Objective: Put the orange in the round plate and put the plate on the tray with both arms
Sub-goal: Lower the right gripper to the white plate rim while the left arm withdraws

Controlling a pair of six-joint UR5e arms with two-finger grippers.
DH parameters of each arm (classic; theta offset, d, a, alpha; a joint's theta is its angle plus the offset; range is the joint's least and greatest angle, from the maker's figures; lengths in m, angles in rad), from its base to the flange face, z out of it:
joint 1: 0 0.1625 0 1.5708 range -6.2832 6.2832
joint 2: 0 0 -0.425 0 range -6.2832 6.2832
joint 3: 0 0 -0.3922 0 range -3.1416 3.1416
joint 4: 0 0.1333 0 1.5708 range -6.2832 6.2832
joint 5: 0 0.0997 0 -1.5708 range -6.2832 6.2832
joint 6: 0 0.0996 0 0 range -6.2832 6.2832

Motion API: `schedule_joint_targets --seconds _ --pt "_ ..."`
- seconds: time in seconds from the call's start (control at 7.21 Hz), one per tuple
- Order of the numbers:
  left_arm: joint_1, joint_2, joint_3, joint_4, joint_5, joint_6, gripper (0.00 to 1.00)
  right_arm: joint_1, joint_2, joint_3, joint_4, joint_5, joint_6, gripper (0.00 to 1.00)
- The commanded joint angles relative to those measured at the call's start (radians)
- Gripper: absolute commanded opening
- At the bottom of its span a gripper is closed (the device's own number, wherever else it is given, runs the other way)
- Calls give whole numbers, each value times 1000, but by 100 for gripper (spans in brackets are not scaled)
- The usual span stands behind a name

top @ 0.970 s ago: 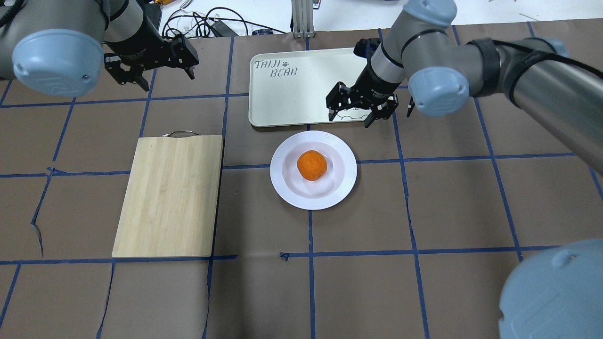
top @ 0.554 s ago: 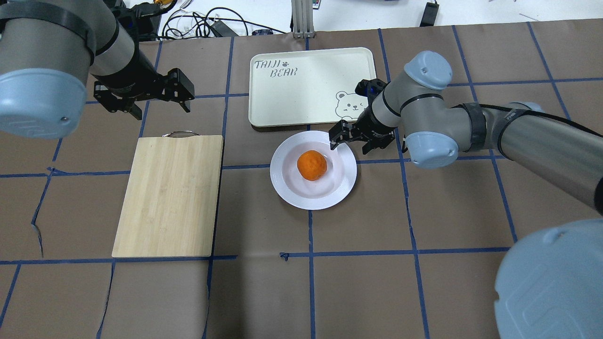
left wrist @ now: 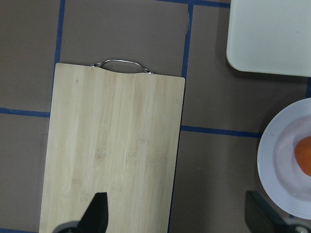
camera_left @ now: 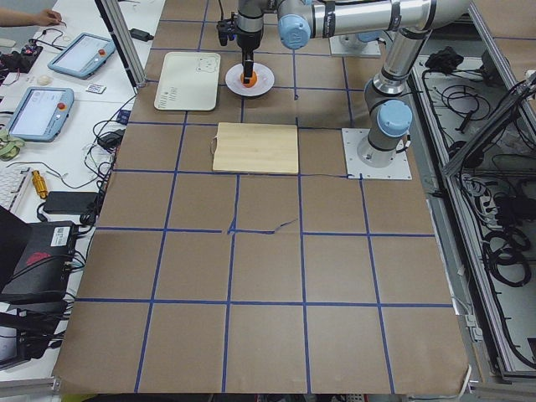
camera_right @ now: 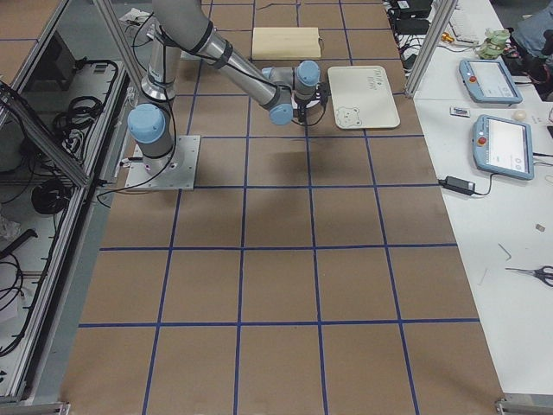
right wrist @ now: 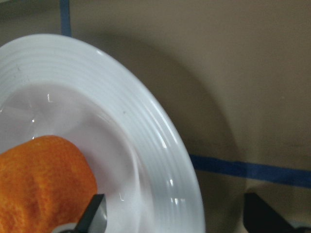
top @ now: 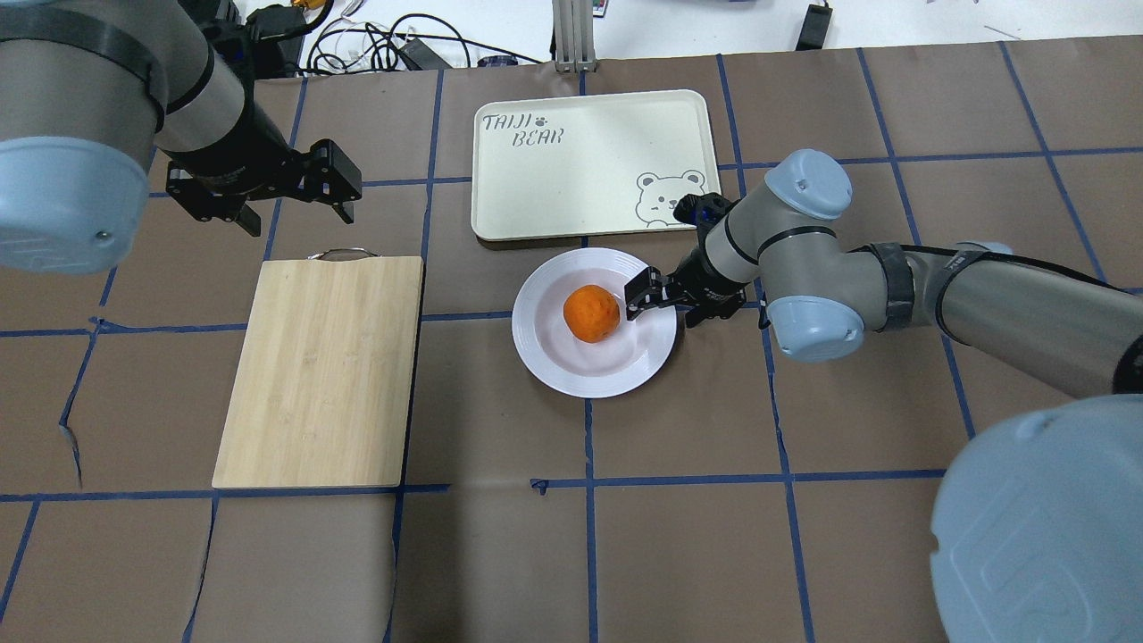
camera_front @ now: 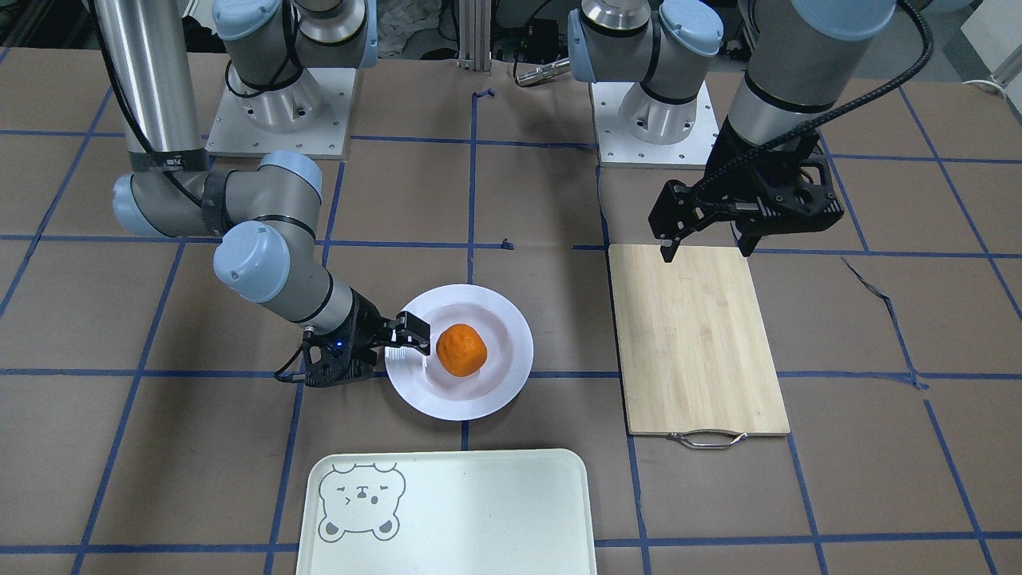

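Straddling the right rim of the plate (top: pixel 571 384) with the right gripper (top: pixel 663 308), jaws apart, one finger inside just beside the orange (top: pixel 591 313) at its centre, one outside; far nearer than the left gripper (top: pixel 299 219), also spread, above the board (top: pixel 321 371); tray (top: pixel 571 179) just beyond

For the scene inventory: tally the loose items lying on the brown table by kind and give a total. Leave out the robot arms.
orange: 1
round plate: 1
tray: 1
wooden cutting board: 1
Total: 4
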Motion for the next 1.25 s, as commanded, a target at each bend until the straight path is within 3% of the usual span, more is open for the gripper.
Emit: schedule_joint_targets --seconds 0.0,0.14,0.42,0.69,0.97,1.11 --pt "0 -1 3 -13 1 9 100 2 5 9 -2 34 5 89" --pt "0 -2 3 -13 1 9 100 8 7 14 -3 48 24 83" --pt "2 -4 0 -13 1 9 100 11 7 14 8 48 25 59" --pt "2 -12 -4 -13 1 7 100 11 5 14 14 45 27 20" --pt "2 -15 -7 -13 1 7 100 13 -3 6 17 42 108 0" --pt "2 -13 -7 -13 0 7 100 13 -4 0 15 54 135 0"
